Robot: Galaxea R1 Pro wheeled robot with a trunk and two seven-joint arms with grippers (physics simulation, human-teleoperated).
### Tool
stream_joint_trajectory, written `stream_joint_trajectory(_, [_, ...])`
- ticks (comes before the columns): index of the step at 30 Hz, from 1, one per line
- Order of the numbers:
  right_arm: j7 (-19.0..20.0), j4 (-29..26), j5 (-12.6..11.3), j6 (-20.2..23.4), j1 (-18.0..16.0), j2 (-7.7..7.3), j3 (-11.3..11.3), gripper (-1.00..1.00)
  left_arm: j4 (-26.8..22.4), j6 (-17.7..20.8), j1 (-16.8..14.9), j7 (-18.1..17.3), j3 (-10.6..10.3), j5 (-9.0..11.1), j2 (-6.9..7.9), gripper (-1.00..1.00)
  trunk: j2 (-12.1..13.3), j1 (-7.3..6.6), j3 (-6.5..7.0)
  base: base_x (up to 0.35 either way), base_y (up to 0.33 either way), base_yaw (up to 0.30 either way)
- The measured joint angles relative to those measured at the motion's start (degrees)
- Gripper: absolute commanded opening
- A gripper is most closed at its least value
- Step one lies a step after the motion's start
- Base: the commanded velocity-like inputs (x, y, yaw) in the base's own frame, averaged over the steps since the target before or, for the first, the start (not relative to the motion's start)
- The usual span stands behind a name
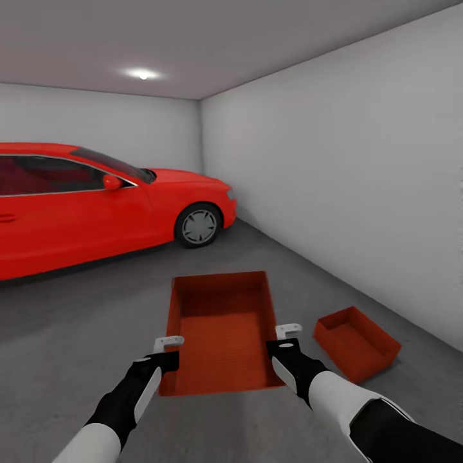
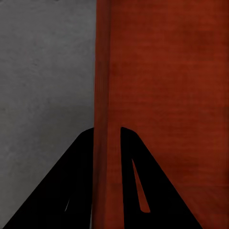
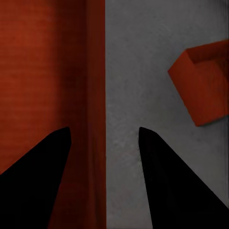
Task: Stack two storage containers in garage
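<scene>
One orange-red storage container (image 1: 222,328) sits level between my two grippers over the dark grey garage floor (image 1: 77,321). It looks larger than the other, and I cannot tell whether it touches the floor. My left gripper (image 1: 168,344) is shut on its left wall, with a gap between the wall and the right-hand finger, inside the container (image 2: 162,95). My right gripper (image 1: 288,331) is open, its fingers standing wide apart astride the right wall of the container (image 3: 43,71) around the right gripper (image 3: 104,129). The second container (image 1: 357,341) (image 3: 205,86) rests on the floor to the right, turned at an angle.
A red car (image 1: 96,199) is parked to the left, its front wheel (image 1: 198,225) beyond the held bin. A plain grey-white wall (image 1: 360,161) runs along the right, close behind the second bin. Open concrete lies between the car and the bins.
</scene>
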Motion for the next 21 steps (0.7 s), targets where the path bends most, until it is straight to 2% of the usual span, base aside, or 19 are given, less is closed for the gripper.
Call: stream_joint_trajectory(21, [0.02,0.0,0.01,0.01,0.0,-0.01,-0.02,-1.0,0.0,0.03,-0.02,0.0,0.0,-0.03,-0.01,-1.0,0.0,0.0,0.0,0.322,0.073,-0.262])
